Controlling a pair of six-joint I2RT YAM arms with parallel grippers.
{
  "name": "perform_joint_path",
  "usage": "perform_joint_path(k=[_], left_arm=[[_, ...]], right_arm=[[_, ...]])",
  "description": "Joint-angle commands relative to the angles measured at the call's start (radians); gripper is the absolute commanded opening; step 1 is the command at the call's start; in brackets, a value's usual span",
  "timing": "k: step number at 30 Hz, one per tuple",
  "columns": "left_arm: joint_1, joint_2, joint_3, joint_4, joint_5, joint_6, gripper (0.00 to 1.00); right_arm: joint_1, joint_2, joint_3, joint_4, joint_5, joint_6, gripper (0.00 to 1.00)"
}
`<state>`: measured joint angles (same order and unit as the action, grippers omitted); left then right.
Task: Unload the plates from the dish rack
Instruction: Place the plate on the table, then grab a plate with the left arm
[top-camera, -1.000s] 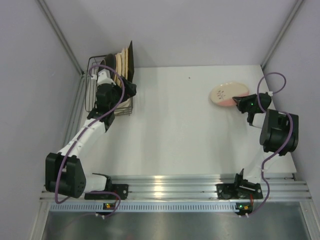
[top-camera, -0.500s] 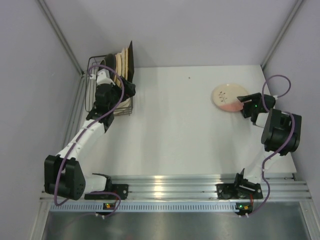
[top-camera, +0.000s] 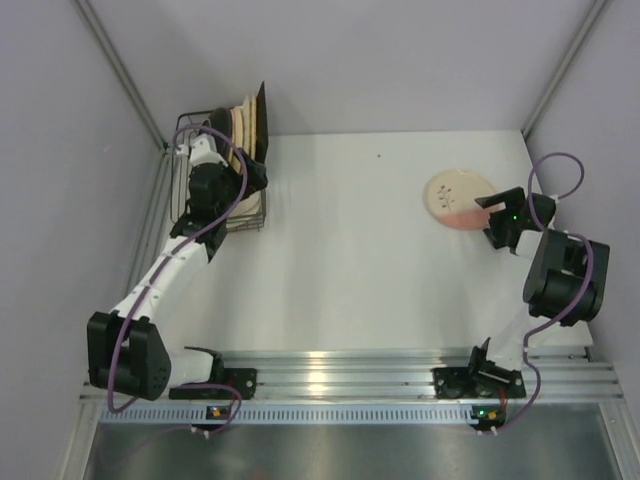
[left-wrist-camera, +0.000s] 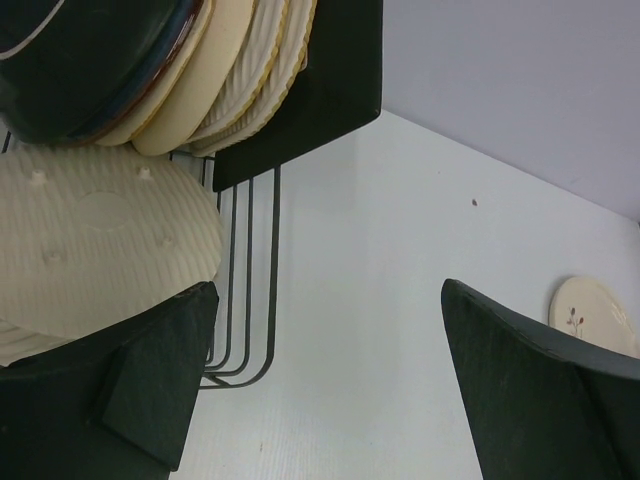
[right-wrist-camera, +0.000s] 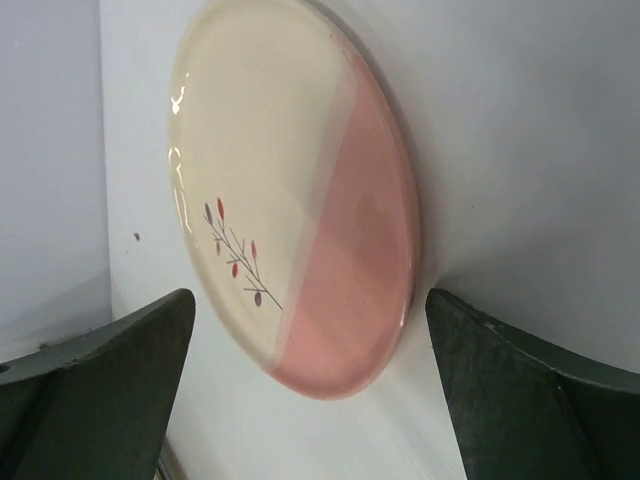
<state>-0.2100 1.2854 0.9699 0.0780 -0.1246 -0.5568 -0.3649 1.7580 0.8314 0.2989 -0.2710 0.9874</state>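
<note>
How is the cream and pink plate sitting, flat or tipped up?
Flat: the cream and pink plate lies face up on the table; right tool stands open, not gripping it.

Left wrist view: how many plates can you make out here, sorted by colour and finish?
Dark round plates: 2
Dark square plate: 1
Smooth cream plates: 2
Ribbed cream plates: 3 (two overlap in the stack, so this count is less sure)
Cream patterned plate lying on the table: 1
Total: at least 9
</note>
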Motion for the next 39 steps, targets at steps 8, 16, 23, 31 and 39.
perform_joint_path(k=[8, 16, 23, 31, 39], left_arm=[[0.006, -0.005, 0.11, -0.023, -0.066, 0.069, 0.99], [0.004, 0.037, 0.157, 0.012, -0.141, 0.097, 0.99], [0.004, 0.104, 0.21, 0.038, -0.191, 0.193, 0.99], [0.029, 0.351, 0.424, -0.023, -0.417, 0.432, 0.99], [0.084, 0.665, 0.778, -0.219, -0.444, 0.623, 0.96]], right_arm=[[-0.009, -0.368, -0.161, -0.19, 0.027, -0.206, 1.0], [0.65, -0.649, 0.151, -0.406, 0.631, -0.783, 1.0], [0.666, -0.533, 0.233, -0.311, 0.308, -0.743, 1.0], [0.808, -0.431, 0.366, -0.38, 0.317, -0.786, 1.0], [0.836, -0.426, 0.39, -0.463, 0.276, -0.788, 1.0]])
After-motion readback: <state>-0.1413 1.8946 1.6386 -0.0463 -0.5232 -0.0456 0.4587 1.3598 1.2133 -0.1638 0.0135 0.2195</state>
